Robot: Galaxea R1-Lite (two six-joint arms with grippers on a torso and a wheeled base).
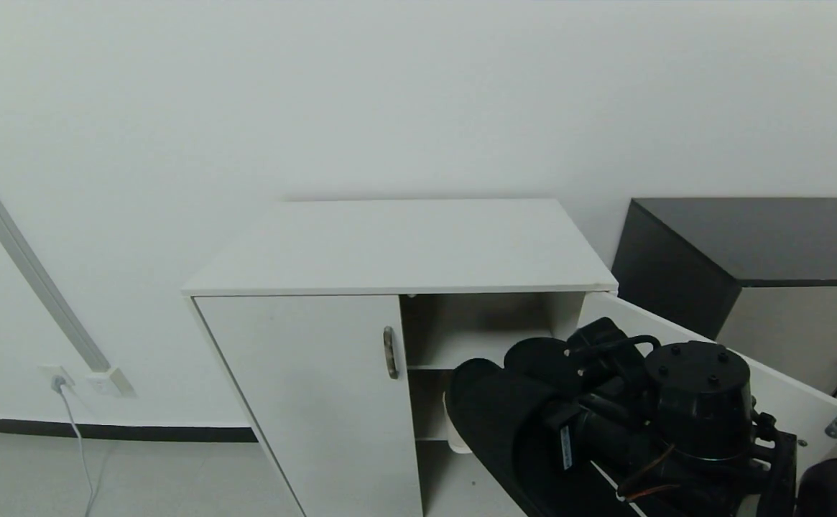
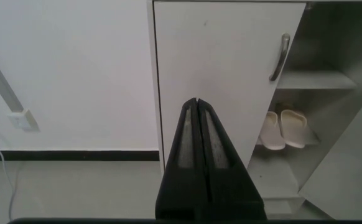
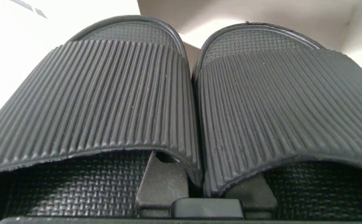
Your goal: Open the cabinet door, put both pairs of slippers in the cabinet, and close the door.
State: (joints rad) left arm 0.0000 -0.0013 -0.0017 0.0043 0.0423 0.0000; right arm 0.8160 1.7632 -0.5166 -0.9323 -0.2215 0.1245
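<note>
The cabinet (image 1: 389,244) is white, with a flat top. Its left door (image 1: 303,388) is shut and carries a slim metal handle (image 1: 389,352) at the inner edge. The right door (image 1: 784,391) is swung wide open, baring the shelves.

The black slippers (image 1: 504,409) are a matched pair with broad ribbed straps and a cross-hatched footbed. They are held side by side, inner edges touching, in the air just in front of the open right half of the cabinet. Their toes point toward the shelves and sit near the front edge of the upper shelf (image 2: 311,79).

The white slippers (image 2: 282,129) lie side by side inside the cabinet, on the shelf below the upper one. They are toward the end of that shelf nearest the shut left door.

The right claw (image 3: 206,196) pinches the black slippers. One finger reaches under each strap, and the pair's adjoining inner sides are squeezed between them.

The left claw (image 2: 197,134) has its fingers pressed flat together with nothing between them. It hangs low in front of the shut left door, apart from it and touching nothing.

A dark cabinet (image 1: 677,266) stands against the wall beyond the open right door.
</note>
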